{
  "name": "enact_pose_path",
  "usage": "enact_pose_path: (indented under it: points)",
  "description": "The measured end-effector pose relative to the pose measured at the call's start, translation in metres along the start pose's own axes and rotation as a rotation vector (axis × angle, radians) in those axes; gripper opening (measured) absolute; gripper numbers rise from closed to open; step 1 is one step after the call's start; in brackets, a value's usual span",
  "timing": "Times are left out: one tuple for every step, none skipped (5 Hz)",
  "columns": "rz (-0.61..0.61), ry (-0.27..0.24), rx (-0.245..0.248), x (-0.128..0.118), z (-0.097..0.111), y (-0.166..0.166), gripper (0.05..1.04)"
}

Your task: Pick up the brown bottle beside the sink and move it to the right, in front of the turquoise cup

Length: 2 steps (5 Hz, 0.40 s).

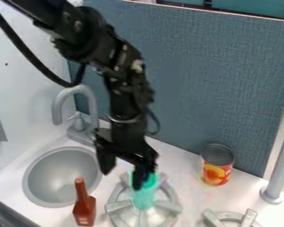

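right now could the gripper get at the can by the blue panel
Probably yes: the can stands upright off to the side of the gripper, with nothing tall between them, though the jaws are down at the turquoise cup and would likely need to lift clear first.

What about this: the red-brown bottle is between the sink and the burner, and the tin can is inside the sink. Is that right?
Not the can part! In the camera view, the tin can stands on the counter, near the blue panel. The bottle is between the sink and the burner.
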State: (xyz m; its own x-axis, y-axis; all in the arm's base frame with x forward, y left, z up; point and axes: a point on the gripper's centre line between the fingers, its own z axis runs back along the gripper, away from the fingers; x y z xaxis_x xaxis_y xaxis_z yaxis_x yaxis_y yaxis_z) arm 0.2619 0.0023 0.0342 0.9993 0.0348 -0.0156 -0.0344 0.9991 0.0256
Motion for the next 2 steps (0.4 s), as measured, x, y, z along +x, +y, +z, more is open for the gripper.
enact_pose_path:
  points:
    - [0.068, 0.097, 0.058, 0.000, -0.012, 0.034, 1.001]
    - [0.116, 0.141, 0.076, -0.007, -0.014, 0.054, 1.001]
